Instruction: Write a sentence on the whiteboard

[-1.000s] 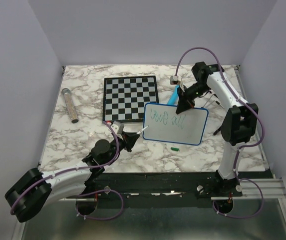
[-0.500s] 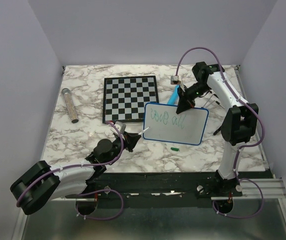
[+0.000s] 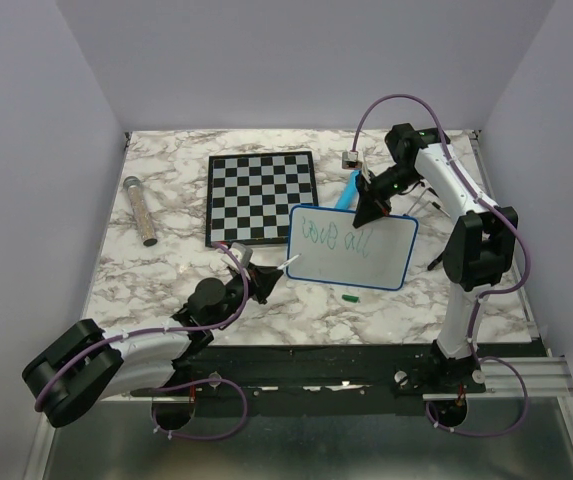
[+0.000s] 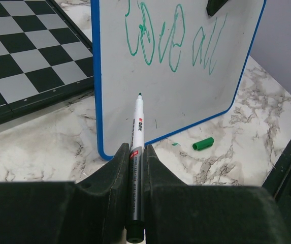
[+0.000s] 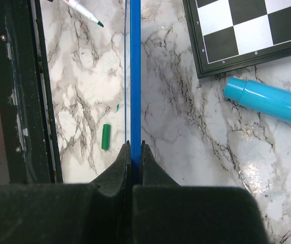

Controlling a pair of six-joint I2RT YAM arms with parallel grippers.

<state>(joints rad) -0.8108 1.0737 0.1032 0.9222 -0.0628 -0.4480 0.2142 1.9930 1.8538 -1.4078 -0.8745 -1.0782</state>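
The whiteboard (image 3: pixel 356 250), white with a thin blue rim, stands tilted on the table, with green loopy letters (image 3: pixel 341 240) in one row on its face. My right gripper (image 3: pixel 370 210) is shut on its top edge; in the right wrist view the blue rim (image 5: pixel 135 76) runs edge-on between the fingers (image 5: pixel 121 160). My left gripper (image 3: pixel 266 272) is shut on a white marker (image 4: pixel 136 137). Its green tip points at the board's lower left, just off the surface. The writing (image 4: pixel 173 43) shows in the left wrist view above the tip.
A black-and-white checkered board (image 3: pixel 261 197) lies behind the whiteboard. A green marker cap (image 3: pixel 349 298) lies in front of it, also in the left wrist view (image 4: pixel 203 144). A blue tube (image 5: pixel 267 101) lies behind the board. A speckled cylinder (image 3: pixel 141 210) lies at the far left.
My left arm shifted slightly between one second ago and half a second ago; the marker stays near the board's lower left. The right arm and whiteboard have not moved.
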